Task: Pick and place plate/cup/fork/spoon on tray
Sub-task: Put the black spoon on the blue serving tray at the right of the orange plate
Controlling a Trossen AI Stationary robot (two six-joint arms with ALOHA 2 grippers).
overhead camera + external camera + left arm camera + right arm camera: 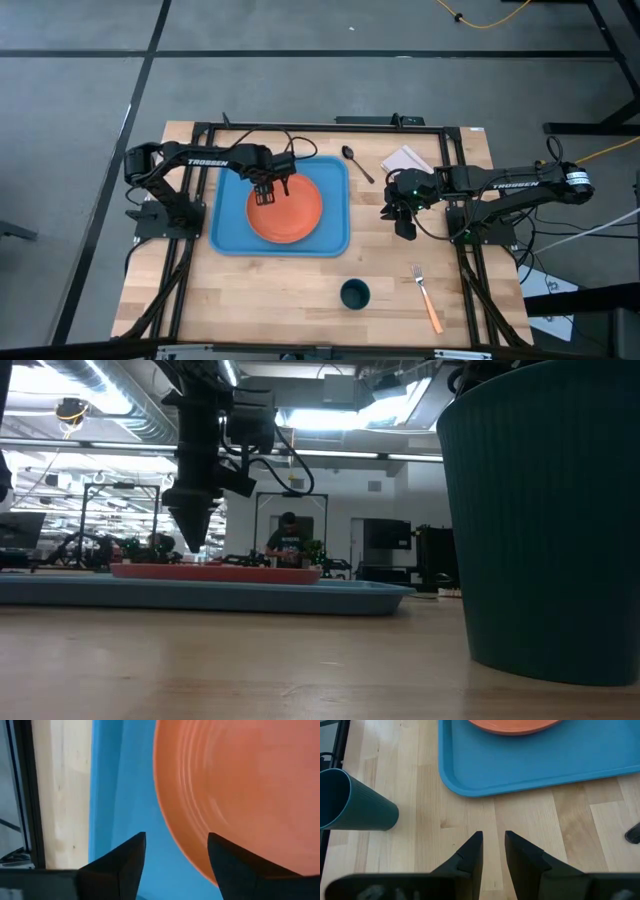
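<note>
The orange plate lies flat in the light-blue tray; it also shows in the low view. My left gripper is open and points down just above the plate's left rim, touching nothing. My right gripper hangs over bare table right of the tray, its fingers nearly together and empty. The dark teal cup stands upright near the front edge. The orange-handled fork lies to the cup's right. The dark spoon lies behind the tray's far right corner.
A white pad lies at the far right, beside the spoon. Black frame rails run along the table's edges. Bare wood lies between the tray and the cup. A person shows far off in the room in the low view.
</note>
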